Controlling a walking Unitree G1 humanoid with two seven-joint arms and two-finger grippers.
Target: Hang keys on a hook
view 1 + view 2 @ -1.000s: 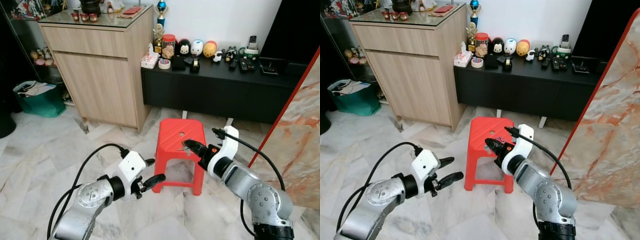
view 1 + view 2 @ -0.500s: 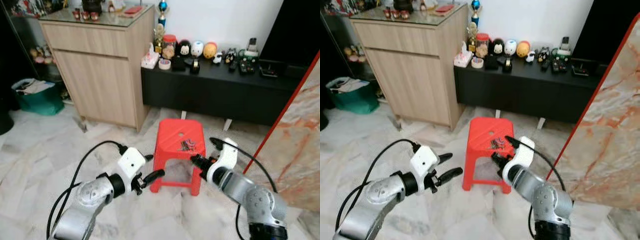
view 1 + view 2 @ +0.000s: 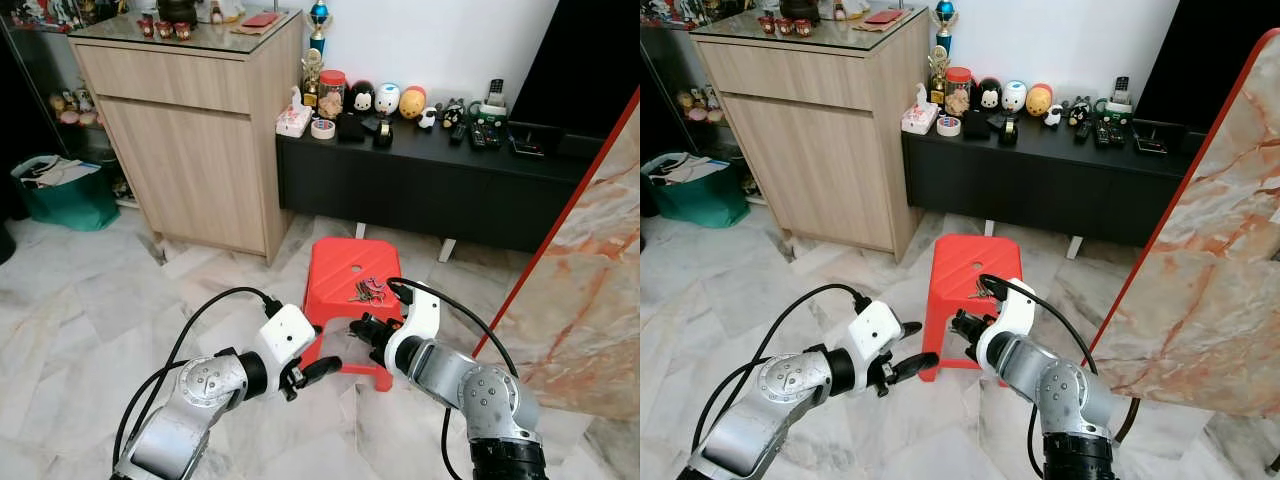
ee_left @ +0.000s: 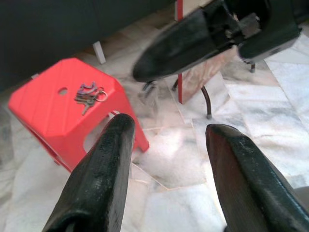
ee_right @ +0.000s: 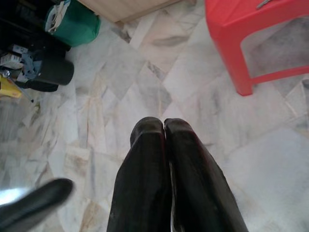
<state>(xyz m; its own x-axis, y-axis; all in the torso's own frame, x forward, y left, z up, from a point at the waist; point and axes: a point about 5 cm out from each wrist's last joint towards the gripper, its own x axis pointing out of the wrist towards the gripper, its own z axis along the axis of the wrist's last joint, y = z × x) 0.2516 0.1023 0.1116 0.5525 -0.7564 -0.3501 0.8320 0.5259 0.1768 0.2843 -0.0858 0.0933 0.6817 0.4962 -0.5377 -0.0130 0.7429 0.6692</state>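
**Keys lie on the red stool, both grippers low in front of it**

A bunch of keys (image 3: 367,291) rests on top of a red plastic stool (image 3: 345,270), toward its right side, just beside a small round hole in the seat. The stool stands on a marble floor (image 3: 90,290) in front of a long black cabinet (image 3: 430,185) that runs along the far wall and carries a row of small figurines, jars and remote controls. A tall wooden cabinet (image 3: 195,130) stands to the left of it, and a green bag (image 3: 65,195) sits on the floor at the far left. A marble slab with a red edge (image 3: 590,270) leans at the right.

The left gripper (image 3: 312,368) hangs near the stool's near left leg, its two black fingers (image 4: 101,179) spread well apart with nothing between them. The right gripper (image 3: 360,328) sits just in front of the stool's near edge, below the keys and not touching them; its fingers (image 5: 149,169) are pressed together and hold nothing
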